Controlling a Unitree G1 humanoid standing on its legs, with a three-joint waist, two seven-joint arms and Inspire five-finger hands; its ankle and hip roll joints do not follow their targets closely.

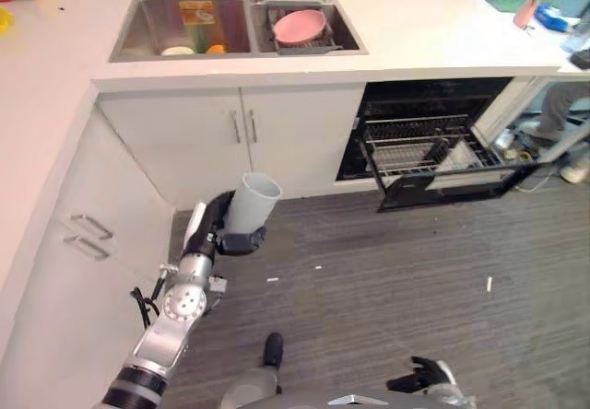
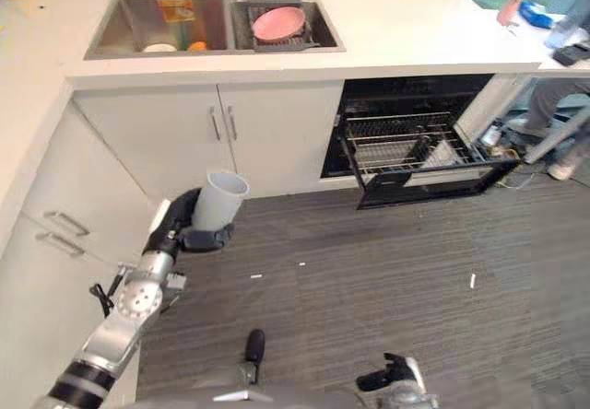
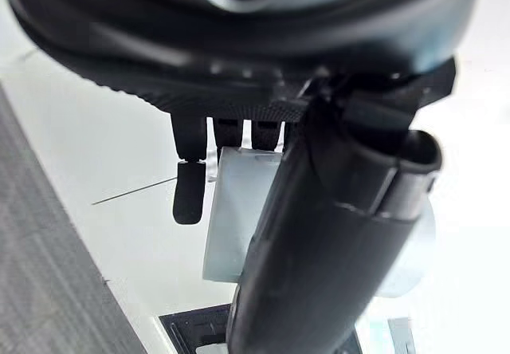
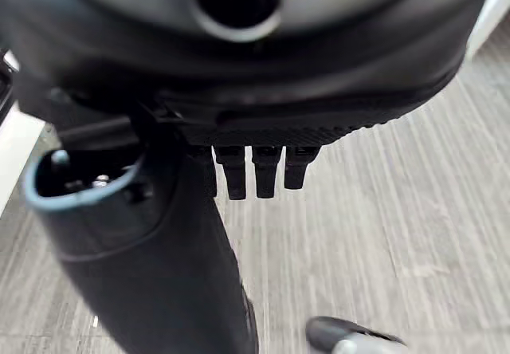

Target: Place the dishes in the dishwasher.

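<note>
My left hand (image 1: 218, 228) is shut on a pale grey cup (image 1: 252, 201), held tilted with its mouth up, over the floor in front of the sink cabinet. In the left wrist view its fingers (image 3: 188, 190) and thumb wrap round the cup (image 3: 237, 214). The dishwasher (image 1: 433, 156) stands to the right with its door down and its wire rack (image 1: 410, 146) pulled out, well apart from the cup. A pink bowl (image 1: 300, 27) lies in the sink's right basin (image 1: 346, 36). My right hand (image 1: 421, 374) hangs low over the floor, relaxed, holding nothing.
The left basin (image 1: 152, 22) holds a white dish (image 1: 178, 51) and an orange item (image 1: 216, 49). Cabinets with handles (image 1: 88, 234) run along the left. A person's legs (image 1: 562, 114) stand beyond the dishwasher door. Grey plank floor (image 1: 396, 262) spreads between me and the dishwasher.
</note>
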